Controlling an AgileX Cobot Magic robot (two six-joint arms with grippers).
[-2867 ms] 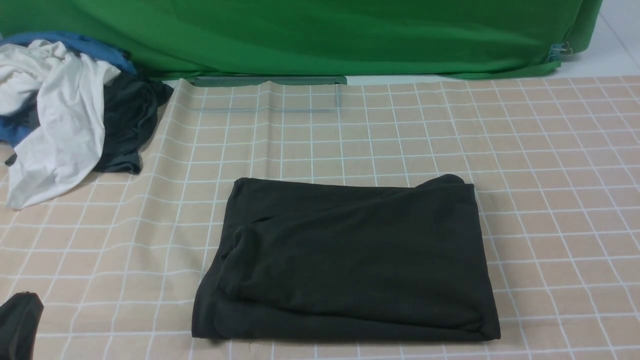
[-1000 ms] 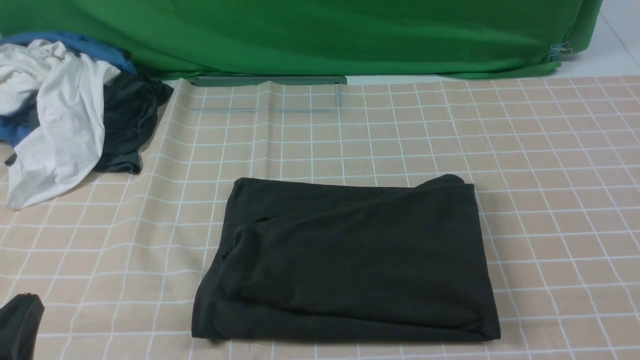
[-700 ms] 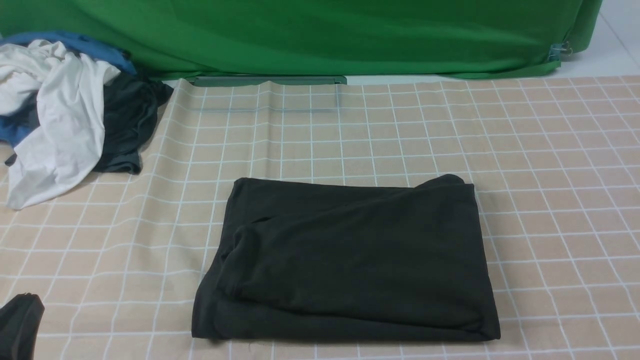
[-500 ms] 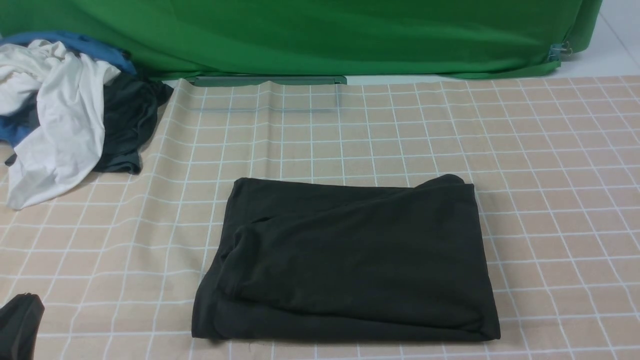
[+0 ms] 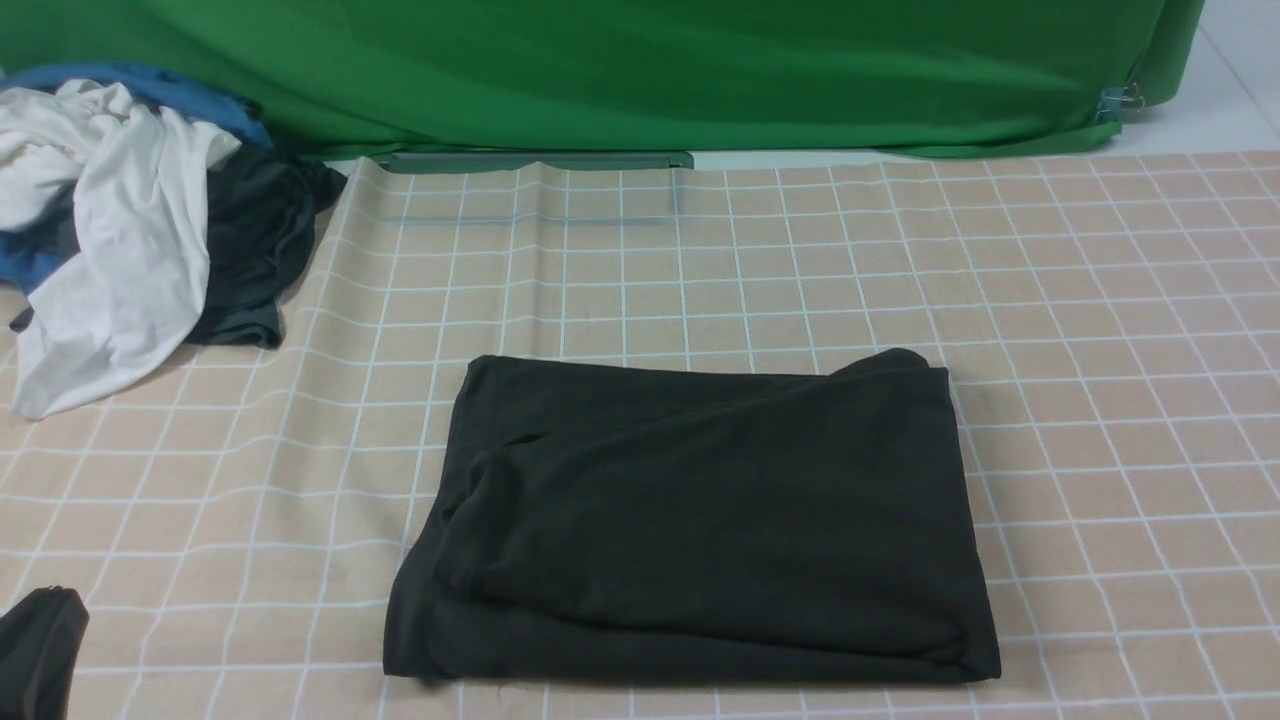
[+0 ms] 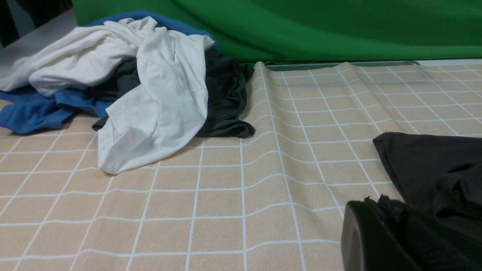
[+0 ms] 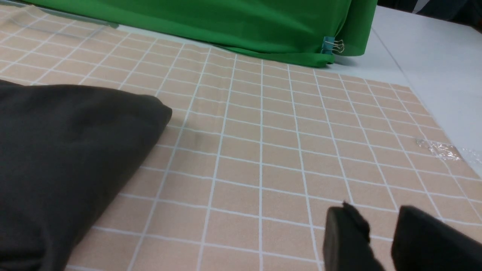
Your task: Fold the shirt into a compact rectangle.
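Left gripper point(image 5: 50, 595) noted at lower left corner of front frame, fingers pressed together, nothing seen held. Right gripper point(image 7: 380, 214) caught only in right wrist view, fingers parted by a narrow gap, nothing between. Black shirt point(image 5: 720, 520) found in lower middle of front frame, to the right of the left gripper and well apart; long axis laid left to right. Which gripper was nearer could not be settled. Shirt seen partly folded, layers uneven, left end bunched, upper strip exposed, no print visible. Beyond, at upper left, white garment point(image 5: 140, 240) was heaped on darker clothes point(image 5: 250, 240)
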